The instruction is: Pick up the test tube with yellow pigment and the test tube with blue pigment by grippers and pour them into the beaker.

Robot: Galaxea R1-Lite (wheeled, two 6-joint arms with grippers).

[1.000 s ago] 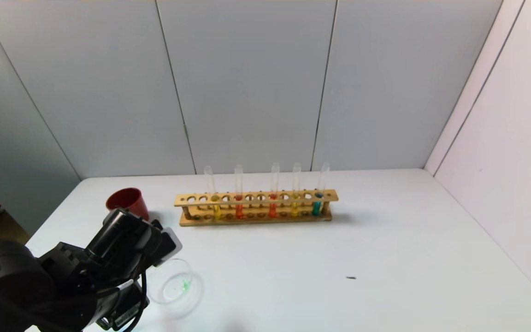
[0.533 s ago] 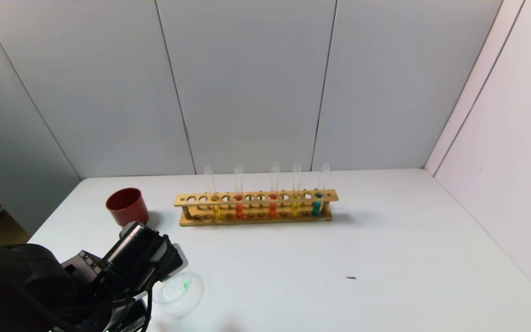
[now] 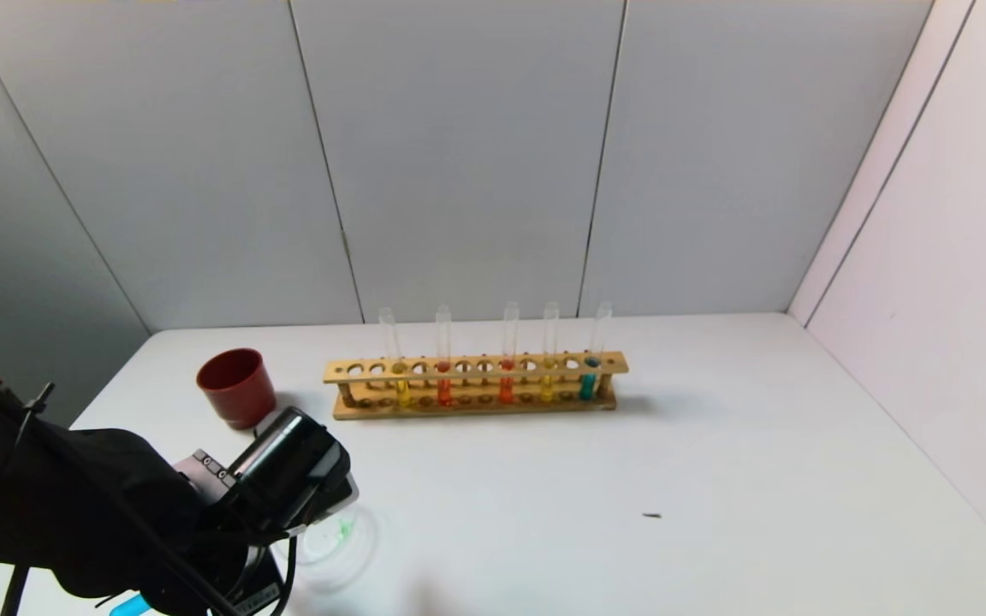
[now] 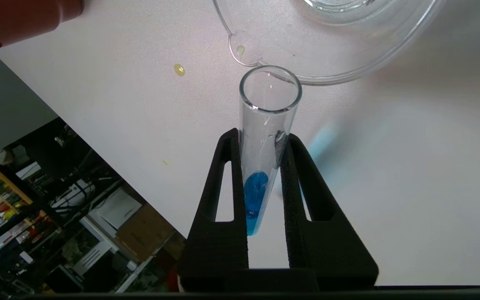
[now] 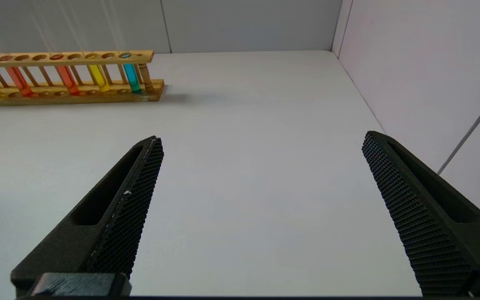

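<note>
My left gripper (image 4: 261, 133) is shut on the test tube with blue pigment (image 4: 267, 108). The tube's open mouth is just beside the spout of the clear beaker (image 4: 331, 71), and the blue liquid sits at its closed end. In the head view my left wrist (image 3: 292, 470) covers the gripper, by the beaker (image 3: 347, 547) at the front left. Two test tubes with yellow pigment (image 3: 403, 389) (image 3: 547, 387) stand in the wooden rack (image 3: 476, 406). My right gripper (image 5: 263, 141) is open and empty over bare table, out of the head view.
The rack also holds two orange-red tubes (image 3: 444, 389) and another turquoise-blue tube (image 3: 587, 385). A dark-red cup (image 3: 236, 385) stands left of the rack. Yellow drops (image 4: 178, 69) lie on the table near the beaker. The table's left edge is close to my left arm.
My left wrist has moved down and to the right, toward the beaker, uncovering the red cup. The arm's black sleeve has come further into view.
</note>
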